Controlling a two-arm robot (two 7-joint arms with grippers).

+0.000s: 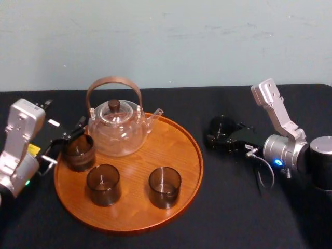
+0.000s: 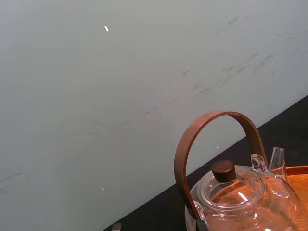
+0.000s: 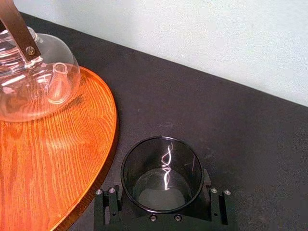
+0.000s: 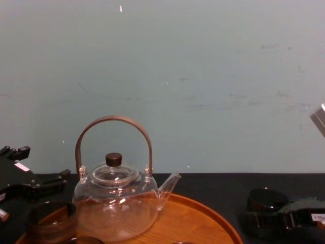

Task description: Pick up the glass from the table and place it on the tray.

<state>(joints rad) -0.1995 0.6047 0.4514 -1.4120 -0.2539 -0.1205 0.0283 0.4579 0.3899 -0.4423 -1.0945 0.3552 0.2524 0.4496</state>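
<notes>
The glass (image 3: 161, 175) stands upright on the black worktop (image 3: 250, 130), mouth up, just right of the tray (image 3: 57, 159). The right pincer (image 3: 162, 202) is closed on its two sides. The left pincer (image 1: 67, 142) sits by another glass (image 1: 79, 152) on the tray; I cannot tell its grip

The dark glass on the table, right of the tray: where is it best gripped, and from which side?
Grip the glass by its straight side wall, fingers on opposite sides, coming from the right, since the tray lies left. It stands upright without handle. The right gripper holds it so.
</notes>
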